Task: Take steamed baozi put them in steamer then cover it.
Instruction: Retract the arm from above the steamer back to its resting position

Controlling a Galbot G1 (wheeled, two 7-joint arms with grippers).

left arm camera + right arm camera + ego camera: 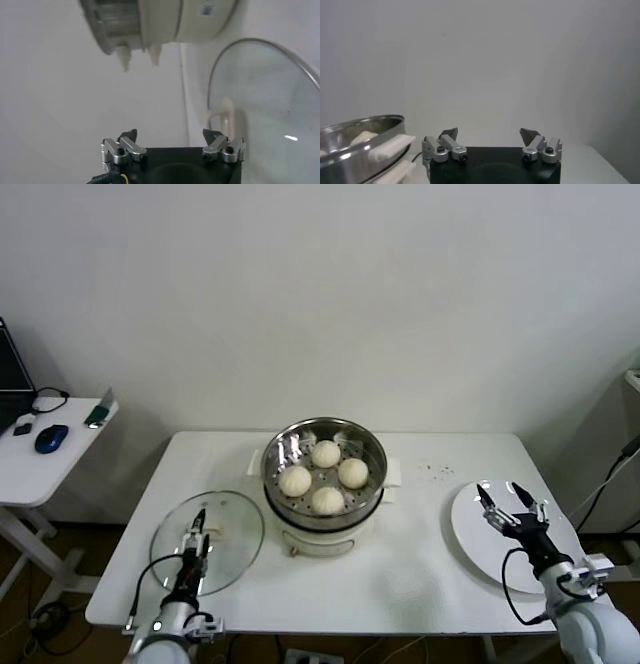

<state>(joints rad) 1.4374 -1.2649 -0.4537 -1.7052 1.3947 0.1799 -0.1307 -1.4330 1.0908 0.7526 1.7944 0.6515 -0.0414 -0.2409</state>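
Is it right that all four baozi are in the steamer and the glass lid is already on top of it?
Not quite. The four baozi are in the steamer, but the glass lid is not on it: in the head view it lies flat on the table to the steamer's left, with the left gripper over it, open. The steamer is uncovered.

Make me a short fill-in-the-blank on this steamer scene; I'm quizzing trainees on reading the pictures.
1. The steamer holds ____ baozi.
2. The cover lies on the table, to the robot's ____ of the steamer.
3. The right gripper hovers open over the white ____.
4. The left gripper, above the cover, is ____.

Missing words: four; left; plate; open
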